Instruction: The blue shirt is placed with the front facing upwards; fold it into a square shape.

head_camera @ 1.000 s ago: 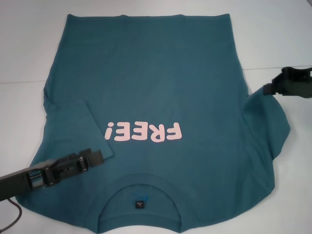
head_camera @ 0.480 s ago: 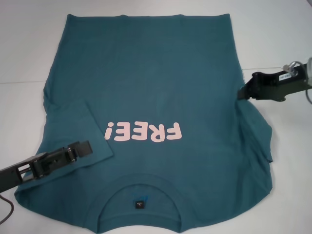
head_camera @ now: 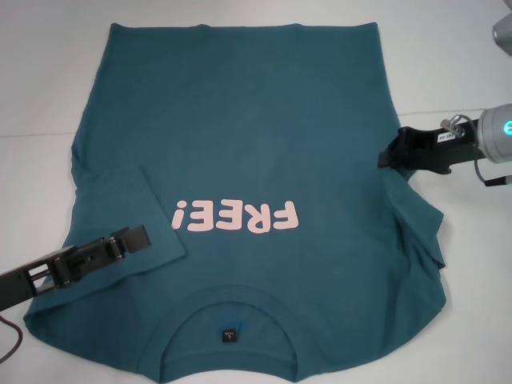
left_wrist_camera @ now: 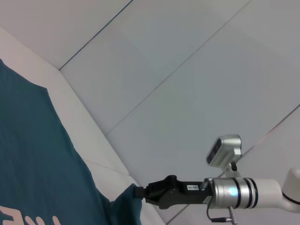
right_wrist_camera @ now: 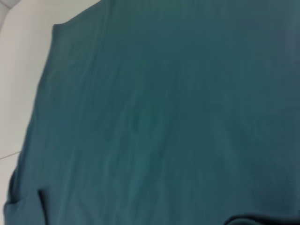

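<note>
Blue shirt (head_camera: 256,144) lies flat on the white worktop (head_camera: 40,88), front up, with the pink lettering (head_camera: 237,217) reading upside down from the head view and the collar (head_camera: 230,310) at the near edge, closest to the robot. That layout puts one sleeve within reach of each arm, which suits folding the sides in first.

On the robot's left, the sleeve (head_camera: 128,212) is already folded over the body and lies flat. The left gripper (head_camera: 138,238) hangs low over its near corner; I cannot tell whether its fingers are parted or closed, but they have no cloth.

On the robot's right, the right gripper (head_camera: 387,157) sits at the shirt's side edge, and the sleeve cloth (head_camera: 420,228) rises in a bunched ridge up to its tip. The left wrist view shows the fabric peaking right at that tip too, so the fingers appear closed on the sleeve edge, lifted so it can be carried inward to mirror the other side.

Count: one shirt, two sleeves, one folded and one mid-fold; two grippers; one small dark neck label (head_camera: 230,334) inside the collar.
</note>
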Tool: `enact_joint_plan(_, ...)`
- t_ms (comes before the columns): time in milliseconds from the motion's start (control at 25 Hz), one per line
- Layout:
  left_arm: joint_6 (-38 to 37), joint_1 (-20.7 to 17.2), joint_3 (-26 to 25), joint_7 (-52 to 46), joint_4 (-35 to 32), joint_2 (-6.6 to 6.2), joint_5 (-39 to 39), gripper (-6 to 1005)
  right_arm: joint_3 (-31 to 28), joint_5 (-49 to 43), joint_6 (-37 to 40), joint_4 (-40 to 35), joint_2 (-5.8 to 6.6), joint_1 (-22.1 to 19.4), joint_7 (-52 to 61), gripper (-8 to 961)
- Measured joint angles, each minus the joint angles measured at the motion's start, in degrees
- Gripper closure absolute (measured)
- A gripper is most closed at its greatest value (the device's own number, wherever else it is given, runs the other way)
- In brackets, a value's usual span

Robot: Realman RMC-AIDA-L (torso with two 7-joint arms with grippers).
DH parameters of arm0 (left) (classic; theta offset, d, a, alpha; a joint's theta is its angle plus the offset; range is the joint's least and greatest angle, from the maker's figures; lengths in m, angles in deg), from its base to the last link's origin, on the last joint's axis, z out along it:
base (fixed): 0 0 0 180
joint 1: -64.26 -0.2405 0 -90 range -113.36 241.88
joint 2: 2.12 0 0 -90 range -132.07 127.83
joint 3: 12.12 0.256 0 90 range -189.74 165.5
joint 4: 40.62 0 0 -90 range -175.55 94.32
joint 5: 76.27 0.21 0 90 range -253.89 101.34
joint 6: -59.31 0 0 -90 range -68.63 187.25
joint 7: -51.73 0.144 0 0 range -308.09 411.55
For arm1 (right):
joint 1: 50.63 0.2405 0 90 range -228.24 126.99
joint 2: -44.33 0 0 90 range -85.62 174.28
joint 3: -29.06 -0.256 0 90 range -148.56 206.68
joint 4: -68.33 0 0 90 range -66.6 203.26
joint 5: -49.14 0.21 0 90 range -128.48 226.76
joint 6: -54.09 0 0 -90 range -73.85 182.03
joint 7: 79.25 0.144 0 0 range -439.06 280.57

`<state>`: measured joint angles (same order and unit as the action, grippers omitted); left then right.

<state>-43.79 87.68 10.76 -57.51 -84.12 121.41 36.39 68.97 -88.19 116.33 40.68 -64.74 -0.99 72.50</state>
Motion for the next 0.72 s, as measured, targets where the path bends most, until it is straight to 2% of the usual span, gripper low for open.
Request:
enact_joint_plan(480, 0.5, 0.0, 0.0, 0.0, 0.0, 0.13, 0.0, 48, 0.2, 0.2, -6.2, 1.3, -1.29, 1.1, -0.1, 938)
enact_joint_plan(720, 0.5, -0.2, 0.0, 0.0, 0.0, 0.13, 0.0, 47, 2.0, -0.5, -6.6, 1.4, -1.40, 1.6, -1.5, 903)
